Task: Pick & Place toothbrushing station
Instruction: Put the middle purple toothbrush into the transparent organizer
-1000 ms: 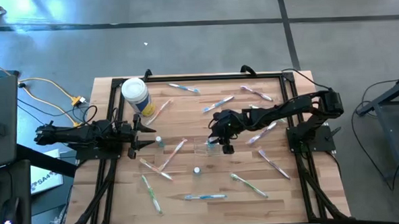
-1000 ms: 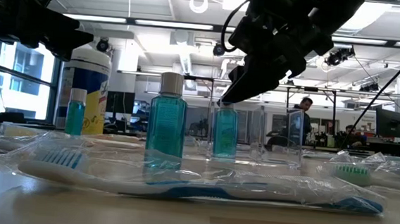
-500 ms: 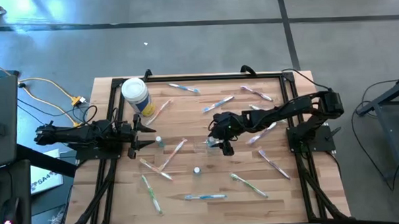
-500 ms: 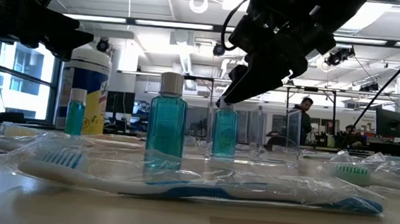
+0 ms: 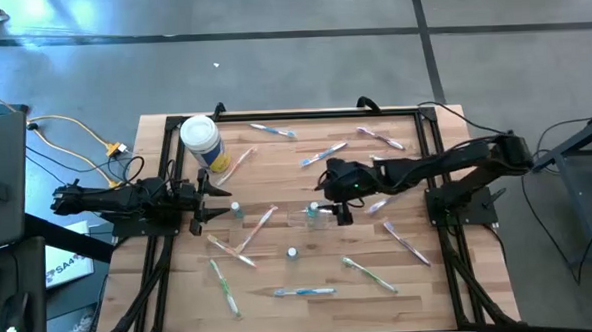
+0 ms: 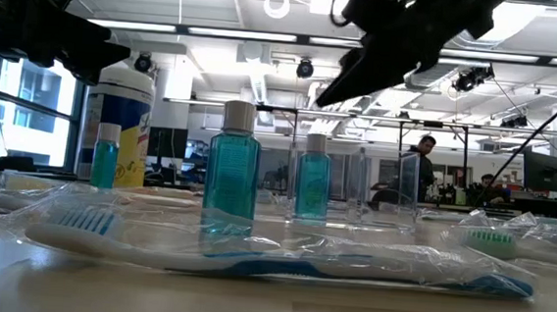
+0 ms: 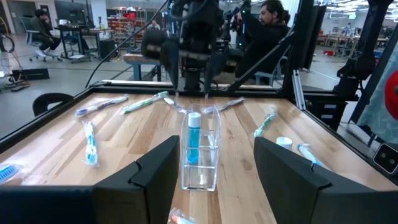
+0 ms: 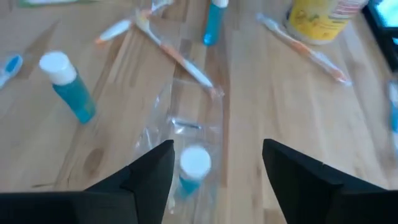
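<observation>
Over on the left, the left gripper (image 5: 215, 202) is held well above the table's edge, its two fingers spread apart with nothing between them, pointing at a small teal bottle (image 5: 236, 208) just ahead of it. Behind it stands the white-lidded canister (image 5: 200, 141) with the yellow label.

Middle of the table now: the clear cup (image 5: 300, 219) stands upright, see-through and boxy-looking, and inside it stands a teal bottle with a white cap (image 5: 314, 209). The left wrist view shows it well, the blue liquid showing through the clear wall (image 7: 200, 149). Another capped bottle (image 5: 293, 253) stands alone nearer the front edge.

Toothbrushes (image 5: 305, 292) lie scattered all round, pastel handles, several in clear wrappers.

To the right, the right gripper (image 5: 335, 198) hangs above and just beside the cup, fingers wide apart, holding nothing.

The surface is pale wooden planking (image 5: 451, 279) in a black frame. Beyond it there's an open workshop with ceiling strip lights, and a person (image 6: 418, 166) standing far off.

A second ago that right gripper was down at the cup around the bottle; it has let go and lifted clear.
</observation>
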You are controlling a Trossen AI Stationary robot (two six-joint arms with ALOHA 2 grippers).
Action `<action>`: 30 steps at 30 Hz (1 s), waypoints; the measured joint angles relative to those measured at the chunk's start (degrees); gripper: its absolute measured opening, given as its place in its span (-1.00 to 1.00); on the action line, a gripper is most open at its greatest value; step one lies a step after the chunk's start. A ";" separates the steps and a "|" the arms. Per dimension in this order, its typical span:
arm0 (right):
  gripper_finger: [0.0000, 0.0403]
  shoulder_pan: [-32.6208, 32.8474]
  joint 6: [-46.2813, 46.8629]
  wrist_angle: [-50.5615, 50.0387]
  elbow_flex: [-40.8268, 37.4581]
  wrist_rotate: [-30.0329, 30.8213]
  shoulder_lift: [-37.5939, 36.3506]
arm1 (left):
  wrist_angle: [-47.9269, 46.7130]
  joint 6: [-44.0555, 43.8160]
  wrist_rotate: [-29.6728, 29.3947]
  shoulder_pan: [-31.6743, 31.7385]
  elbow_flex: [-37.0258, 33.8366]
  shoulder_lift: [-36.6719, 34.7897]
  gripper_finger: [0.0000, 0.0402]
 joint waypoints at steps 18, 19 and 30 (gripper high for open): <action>0.19 4.17 20.04 -43.36 -0.02 10.27 -19.88 | 0.00 0.00 -0.03 0.00 0.00 0.00 0.03; 0.19 4.03 20.95 -45.05 -0.02 10.11 -19.88 | 0.00 0.00 -0.02 0.01 0.00 0.00 0.03; 0.19 4.09 28.77 -53.01 -1.20 10.37 -15.45 | 0.00 0.00 -0.02 0.00 0.00 0.00 0.03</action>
